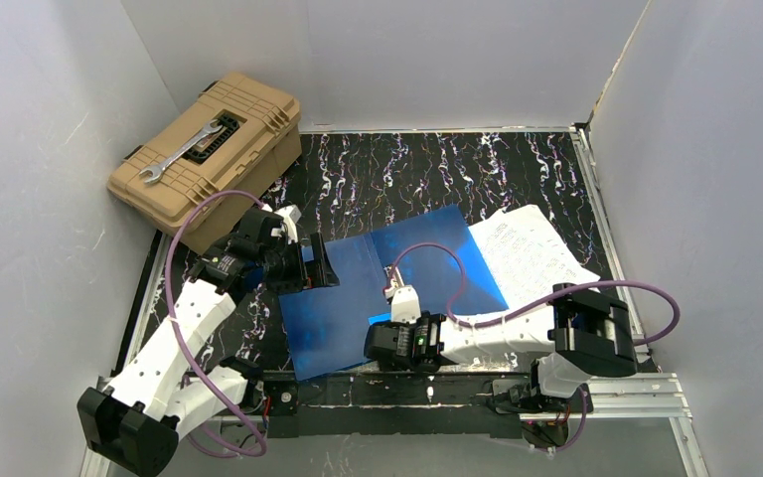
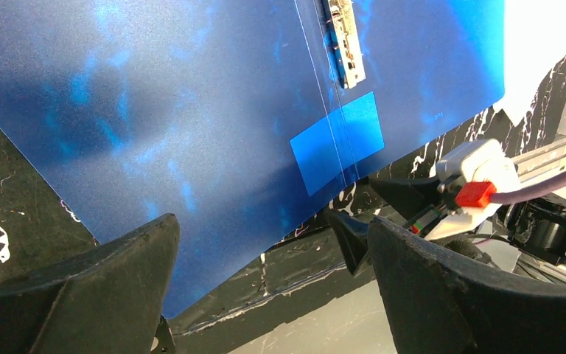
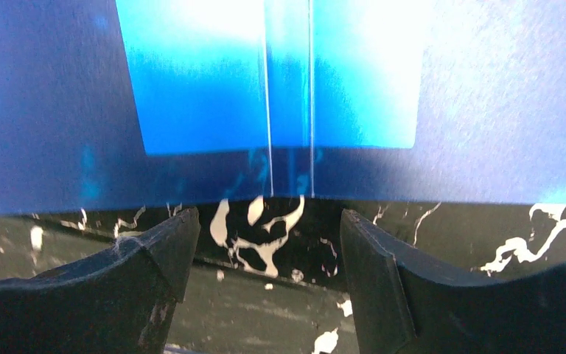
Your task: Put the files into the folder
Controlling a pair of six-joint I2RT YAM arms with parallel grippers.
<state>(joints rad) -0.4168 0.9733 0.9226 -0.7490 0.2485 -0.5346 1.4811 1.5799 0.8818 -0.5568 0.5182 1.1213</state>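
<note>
When followed from the left, as seen from above: first a tan toolbox in the far left corner of the table, with a steel wrench resting on its lid. Next, the left pincer, raised over the left edge of the folder, fingers spread wide apart and gripping nothing; blue plastic ahead of them, not between them. Then the folder itself, open and flat on the black marbled table, glossy bright blue, both flaps spread out. Along its spine a metal clip and, nearer to the front edge, a lighter-blue square across the fold. Just at that front edge, the right pincer, low over the table and pointing at the spine, fingers apart with only table surface between them, tips just short of the folder's edge. Farthest right, the files: white printed sheets on the table, outside the folder, right beside its right flap. Whether tucked a little under that flap, cannot tell.
</note>
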